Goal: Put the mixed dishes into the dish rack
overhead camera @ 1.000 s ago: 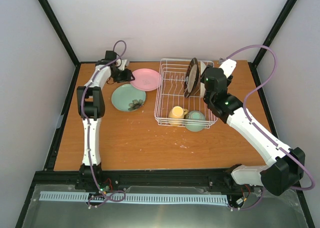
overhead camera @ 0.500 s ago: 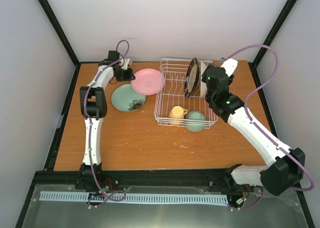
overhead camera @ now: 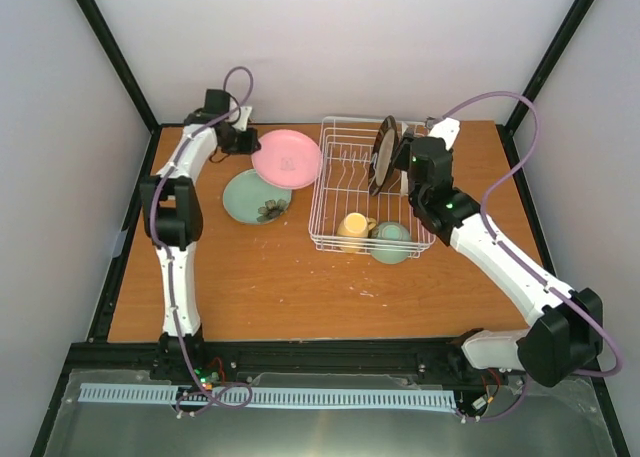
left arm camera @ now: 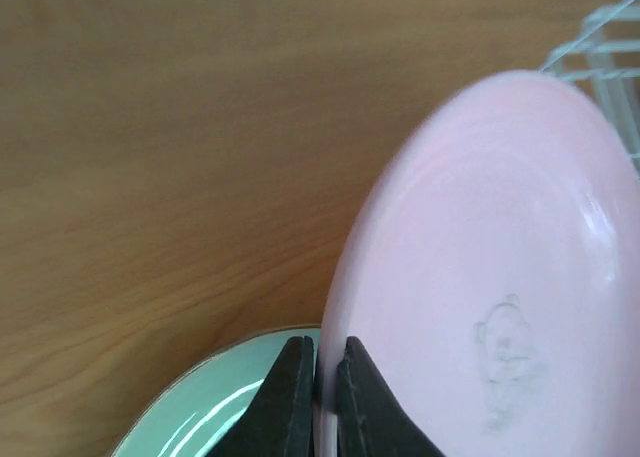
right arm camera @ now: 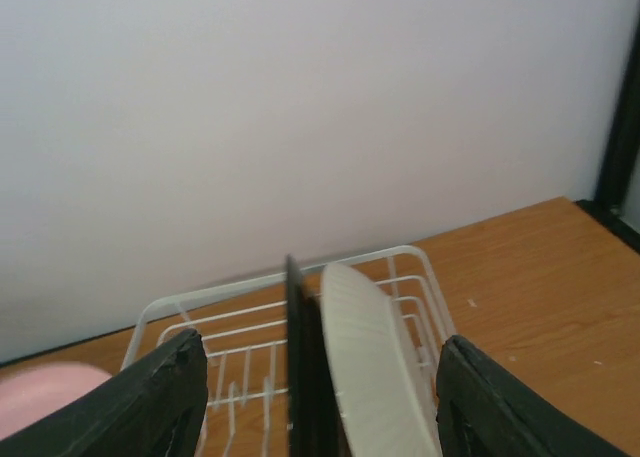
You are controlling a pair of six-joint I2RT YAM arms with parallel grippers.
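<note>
Left tool [left arm camera: 320,347] pinching the pink plate [overhead camera: 287,158] by its rim; right tool [right arm camera: 318,349] spread wide.
Pink plate is tilted, with its gripped edge off the desk [overhead camera: 300,287]. It overlaps the far side of the mint plate [overhead camera: 252,199] and sits just beside the rack's [overhead camera: 315,207] left wall (contact with rack: can't tell). Right tool straddles the dark-rimmed plate [overhead camera: 384,155] and white plate [right arm camera: 375,377], both upright on edge in the rack's far half. Mug [overhead camera: 352,227] and bowl [overhead camera: 391,240] sit side by side at the rack's near end.
</note>
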